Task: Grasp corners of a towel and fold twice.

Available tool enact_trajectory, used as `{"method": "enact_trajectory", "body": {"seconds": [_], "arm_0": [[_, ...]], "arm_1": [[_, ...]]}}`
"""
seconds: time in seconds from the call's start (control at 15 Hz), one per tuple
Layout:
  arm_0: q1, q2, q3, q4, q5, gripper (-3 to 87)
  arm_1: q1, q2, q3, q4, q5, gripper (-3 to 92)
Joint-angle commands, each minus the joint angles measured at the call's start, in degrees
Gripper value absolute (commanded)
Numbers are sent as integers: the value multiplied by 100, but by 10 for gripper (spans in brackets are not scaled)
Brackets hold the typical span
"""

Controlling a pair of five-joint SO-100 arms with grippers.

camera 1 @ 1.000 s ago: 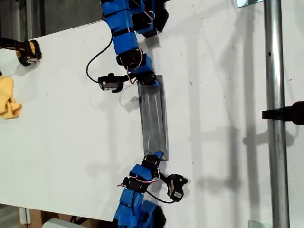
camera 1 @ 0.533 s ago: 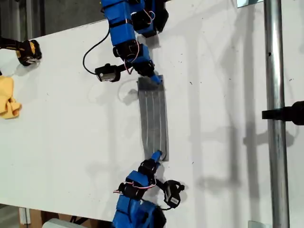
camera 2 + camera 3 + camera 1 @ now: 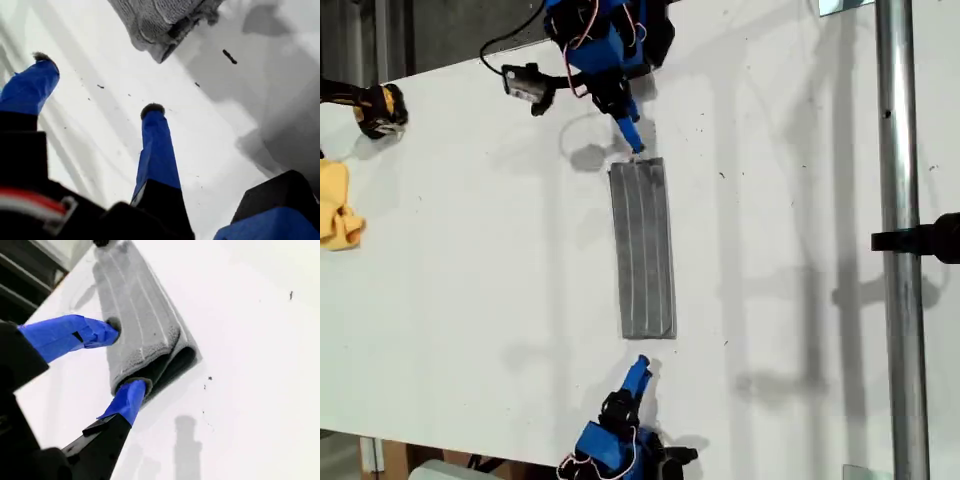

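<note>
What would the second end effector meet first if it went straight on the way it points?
The folded towel: its near end lies right ahead of my open second end effector, probably partly between the fingertips.

Blue fingers (image 3: 156, 150) — dark tips; black housings.

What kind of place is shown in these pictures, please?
Probably a lab or workshop bench for robot trials: a white table holds a folded grey towel, two small blue arms reach from opposite edges, and a metal pole stands at the exterior view's right.
</note>
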Motion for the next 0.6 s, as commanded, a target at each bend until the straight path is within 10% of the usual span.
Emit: {"method": "enact_trajectory", "body": {"seconds": [0.0, 0.53], "arm_0": [[0, 571, 105, 299, -88, 181], [-35, 571, 281, 290, -105, 171]], "arm_1": [[-255, 1573, 712, 88, 536, 373], [396, -5730, -1441, -2188, 835, 456]]}}
